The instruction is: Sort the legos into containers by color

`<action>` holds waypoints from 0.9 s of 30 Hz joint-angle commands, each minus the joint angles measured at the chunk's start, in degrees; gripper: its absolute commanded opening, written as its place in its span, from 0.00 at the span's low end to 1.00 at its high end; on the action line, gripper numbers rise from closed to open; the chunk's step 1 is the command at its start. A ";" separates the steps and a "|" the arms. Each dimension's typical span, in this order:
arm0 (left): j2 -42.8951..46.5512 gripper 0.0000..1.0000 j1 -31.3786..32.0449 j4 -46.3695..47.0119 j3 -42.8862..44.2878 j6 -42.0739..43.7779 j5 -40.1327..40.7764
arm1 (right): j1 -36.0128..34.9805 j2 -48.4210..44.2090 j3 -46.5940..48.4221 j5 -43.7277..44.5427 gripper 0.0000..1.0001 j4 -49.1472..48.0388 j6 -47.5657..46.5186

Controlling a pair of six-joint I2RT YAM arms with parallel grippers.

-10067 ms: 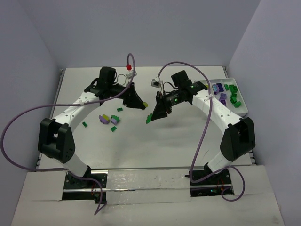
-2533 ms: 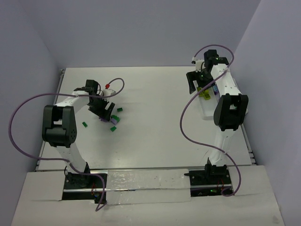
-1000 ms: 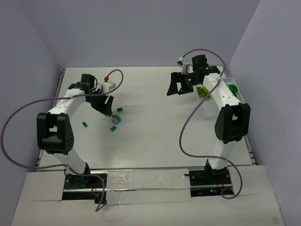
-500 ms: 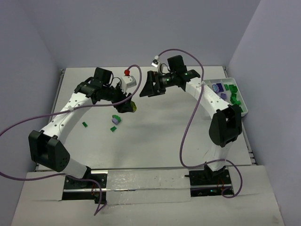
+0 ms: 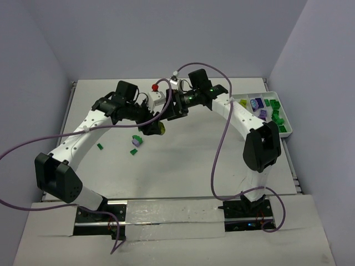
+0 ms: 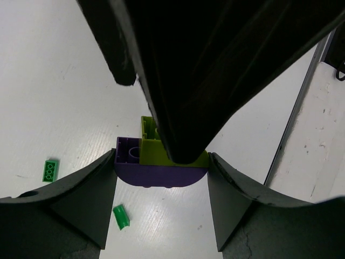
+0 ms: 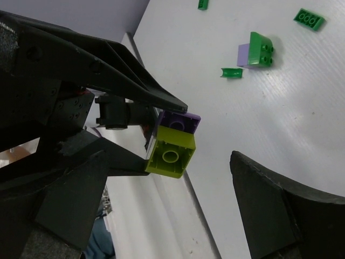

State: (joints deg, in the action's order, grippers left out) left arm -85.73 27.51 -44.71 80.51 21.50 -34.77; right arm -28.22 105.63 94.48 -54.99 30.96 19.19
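My left gripper (image 5: 154,127) (image 6: 161,163) is shut on two joined legos above the middle of the table: a purple brick (image 6: 160,175) (image 7: 181,121) with a yellow-green brick (image 6: 150,144) (image 7: 171,152) (image 5: 160,128) stuck to it. My right gripper (image 5: 168,111) (image 7: 178,208) is open and faces this pair, its fingers (image 7: 283,213) on either side of the yellow-green brick without touching it. One of its dark fingers hides much of the left wrist view. A white container (image 5: 275,95) at the far right holds green, purple and yellow-green legos.
Loose legos lie on the table left of centre: a lavender and green pair (image 5: 136,142) (image 7: 256,51), a small green piece (image 5: 133,151) (image 7: 232,72) and a green brick (image 5: 100,146) (image 6: 50,170). The right arm's purple cable loops over the table's middle.
The left gripper lifted the joined pair from the loose pile and carried it toward the centre. The right gripper swung left from the container and now meets it.
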 commanded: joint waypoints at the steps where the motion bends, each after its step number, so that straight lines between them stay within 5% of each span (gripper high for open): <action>1: 1.07 0.44 0.79 2.15 2.57 -0.23 0.14 | -1.27 1.15 -0.81 -3.62 0.96 -2.03 1.67; 12: 1.48 0.42 0.99 4.81 1.78 -1.08 2.16 | -1.93 1.56 -4.36 -5.86 0.77 -3.45 2.75; 18: 1.36 0.42 1.00 5.97 1.35 -1.11 3.90 | -2.07 1.33 -5.23 -8.04 0.37 -4.83 3.66; 21: 1.45 0.60 0.96 6.65 0.80 -1.70 5.32 | -2.00 1.05 -5.55 -9.45 0.17 -5.57 4.00; 25: 2.10 0.99 0.21 6.46 1.05 -3.78 6.67 | -1.44 0.26 -6.60 -9.99 0.00 -6.10 3.47; 27: 3.39 0.99 -1.98 6.11 1.24 -4.82 2.98 | 0.03 -0.17 -6.76 -10.43 0.00 -6.18 2.94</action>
State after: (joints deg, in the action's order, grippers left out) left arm -85.73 28.05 -41.74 80.51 19.07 -29.50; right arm -29.46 106.59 88.28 -61.65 27.01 23.31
